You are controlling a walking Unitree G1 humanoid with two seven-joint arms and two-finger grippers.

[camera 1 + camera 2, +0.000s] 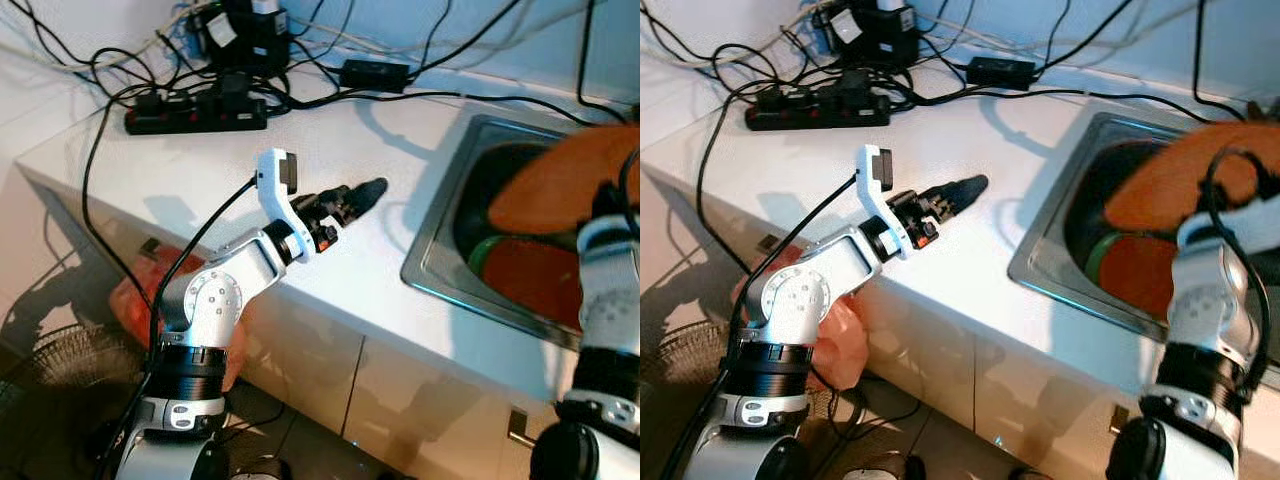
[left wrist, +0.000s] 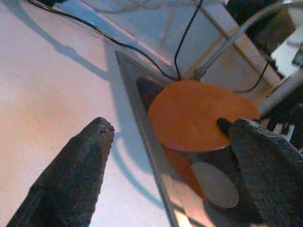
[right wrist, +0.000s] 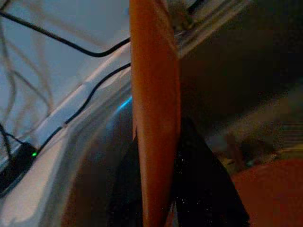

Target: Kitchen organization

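Kitchen organization partly under way, judging by the layout. Right pincer point(image 3: 158, 189) clamped on the rim of an orange plate point(image 1: 570, 180), fingers either side of its edge, plate held tilted above the sink point(image 1: 440, 255) at about three o'clock in the head view. Below it in the basin, a second orange plate point(image 1: 535, 280) lying flat, with a green rim point(image 1: 478, 252) peeking out at its nine o'clock side and a small grey disc point(image 2: 215, 183) near the bottom, possibly the drain. Cannot tell whether the held plate is going in or coming out. Left pincer point(image 1: 355, 197) hovering over the white worktop point(image 1: 200, 170) at centre, fingers apart and holding nothing, tips aimed toward the sink at three o'clock, well apart from the plate. At eleven to twelve o'clock, a black power strip point(image 1: 195, 115) and a tangle of cables point(image 1: 300, 60) against the wall, untouched. Below the worktop edge at seven o'clock, something orange-red point(image 1: 135, 295) on the floor side, too blurred to name. Left to do, by this reading: settling the held plate somewhere, dealing with the dishes in the basin.
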